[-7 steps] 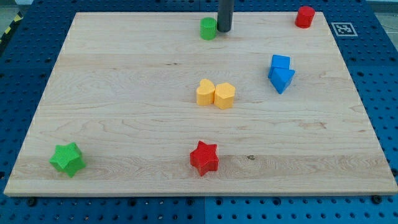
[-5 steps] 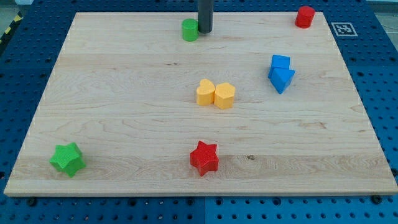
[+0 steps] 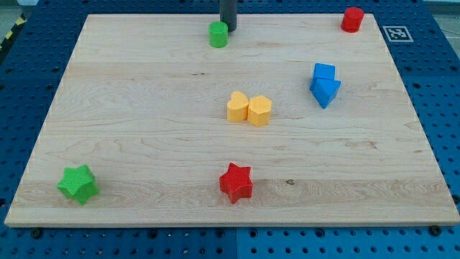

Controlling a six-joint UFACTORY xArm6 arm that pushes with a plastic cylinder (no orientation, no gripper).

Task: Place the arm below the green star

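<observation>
The green star [image 3: 77, 184] lies near the view's bottom left corner of the wooden board [image 3: 144, 108]. My tip [image 3: 228, 29] is at the view's top centre, just right of and slightly behind a green cylinder [image 3: 218, 34], touching or nearly touching it. The tip is far from the green star, up and to the right of it.
A red star [image 3: 236, 183] lies at the bottom centre. Two yellow blocks [image 3: 249, 108] sit side by side mid-board. Two blue blocks [image 3: 325, 84] sit together at the right. A red cylinder [image 3: 352, 19] stands at the top right corner.
My tip has moved left along the top of the board, pushing the green cylinder left, then drew slightly back, away from the camera. The other blocks have not moved.
</observation>
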